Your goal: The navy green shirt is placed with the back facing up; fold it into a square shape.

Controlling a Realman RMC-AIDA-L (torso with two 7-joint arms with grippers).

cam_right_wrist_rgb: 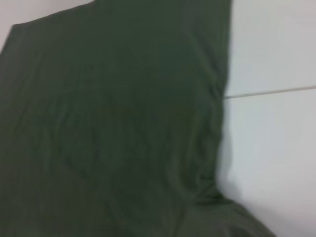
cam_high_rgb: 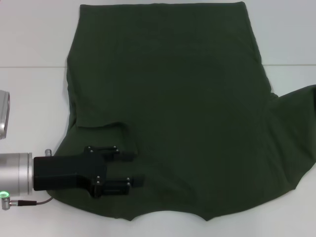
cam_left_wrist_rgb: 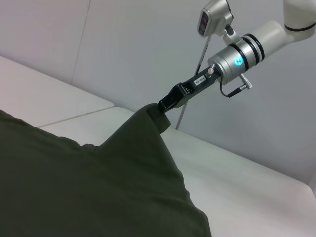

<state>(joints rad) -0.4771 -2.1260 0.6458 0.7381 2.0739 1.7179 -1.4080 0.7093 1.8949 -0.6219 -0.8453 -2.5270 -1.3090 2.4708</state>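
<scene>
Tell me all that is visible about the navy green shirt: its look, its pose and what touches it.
The navy green shirt is a large, plain, matte dark olive cloth T-shirt lying spread on the white table. Its left sleeve is folded inward over the body, with the left hand open over that fold. The right sleeve points outward, lifted and pinched by the right hand, as the left wrist view shows. The curved neckline lies at the near edge.

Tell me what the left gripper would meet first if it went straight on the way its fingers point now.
Only more of the navy green shirt. The left gripper lies over its near left part, fingers apart, pointing across the cloth toward the robot's right. Nothing else shows in that line; its height above the cloth is unclear.
</scene>
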